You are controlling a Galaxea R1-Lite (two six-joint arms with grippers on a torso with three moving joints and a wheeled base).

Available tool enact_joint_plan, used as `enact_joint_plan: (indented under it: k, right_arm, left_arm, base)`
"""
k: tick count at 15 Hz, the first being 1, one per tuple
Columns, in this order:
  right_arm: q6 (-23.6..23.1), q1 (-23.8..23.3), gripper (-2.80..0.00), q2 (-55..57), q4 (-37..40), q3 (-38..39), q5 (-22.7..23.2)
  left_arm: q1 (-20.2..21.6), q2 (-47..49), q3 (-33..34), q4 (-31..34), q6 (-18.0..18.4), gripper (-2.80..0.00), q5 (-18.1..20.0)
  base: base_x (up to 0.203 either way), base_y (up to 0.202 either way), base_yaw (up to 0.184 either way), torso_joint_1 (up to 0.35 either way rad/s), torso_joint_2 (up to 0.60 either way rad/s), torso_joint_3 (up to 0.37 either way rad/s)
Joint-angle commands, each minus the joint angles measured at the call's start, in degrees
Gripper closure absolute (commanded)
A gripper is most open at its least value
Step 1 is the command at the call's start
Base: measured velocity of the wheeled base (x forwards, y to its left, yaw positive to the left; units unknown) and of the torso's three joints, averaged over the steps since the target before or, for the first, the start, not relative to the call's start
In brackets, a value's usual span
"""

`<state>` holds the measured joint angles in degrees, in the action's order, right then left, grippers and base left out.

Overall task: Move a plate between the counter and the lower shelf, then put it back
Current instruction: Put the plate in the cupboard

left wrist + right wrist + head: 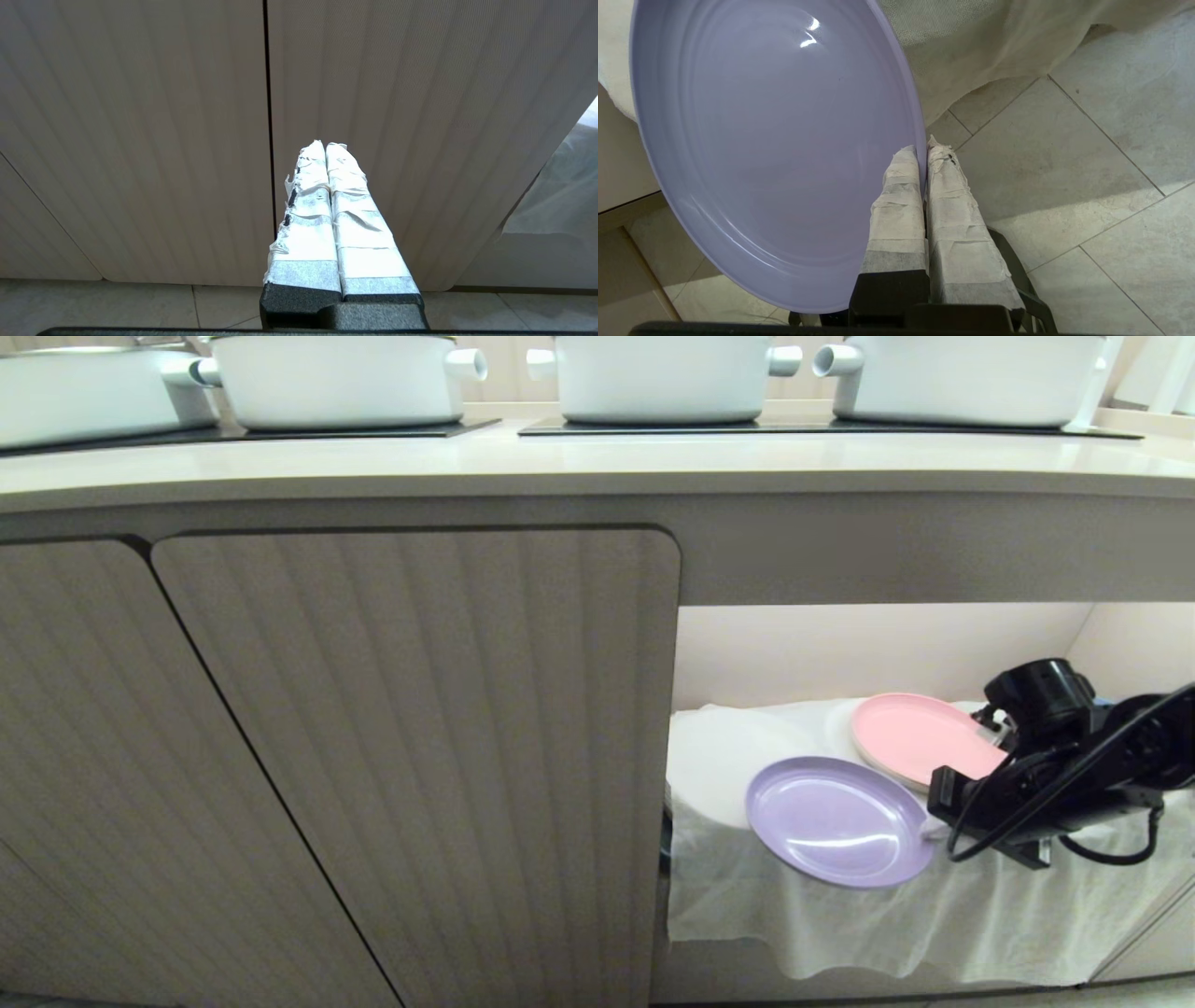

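Right gripper (923, 151) pinching the plate (837, 819) by its rim.
You're holding it just off the lower shelf (934, 915), pink plate (920, 737) behind; counter (597, 462) placement and return remaining. Left gripper (325, 147) parked, pressed together.

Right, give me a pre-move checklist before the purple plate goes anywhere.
1. Right gripper shut on the purple plate's rim: ok.
2. Plate off the white cloth: cannot tell; it overhangs the shelf's front edge.
3. Plate apart from the pink plate: ok.
4. Bare strip of counter in front of the white pots: ok.
5. Left gripper shut, empty, facing the cabinet doors: ok.
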<state>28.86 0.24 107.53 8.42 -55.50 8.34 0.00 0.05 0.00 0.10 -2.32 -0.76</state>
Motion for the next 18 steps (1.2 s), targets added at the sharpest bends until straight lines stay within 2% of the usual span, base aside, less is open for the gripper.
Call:
enact_joint_plan:
  k: [1,11,18]
  right_arm:
    - [0.06,0.11,0.0,0.14,-1.65,0.04,0.18]
    - [0.06,0.28,0.0,1.48,-2.09,-1.83,0.18]
    - [0.15,1.02,0.0,5.04,-2.09,-7.6,0.27]
  left_arm:
    - [0.0,0.04,0.0,-0.01,-0.06,0.0,-0.03]
    - [0.06,0.04,0.0,-0.01,-0.06,0.0,-0.03]
    - [0.0,0.04,0.0,-0.01,-0.06,0.0,-0.03]
  base:
    - [0.0,0.0,0.0,0.0,0.0,0.0]
    - [0.0,0.0,0.0,0.0,0.0,0.0]
    - [0.0,0.0,0.0,0.0,0.0,0.0]
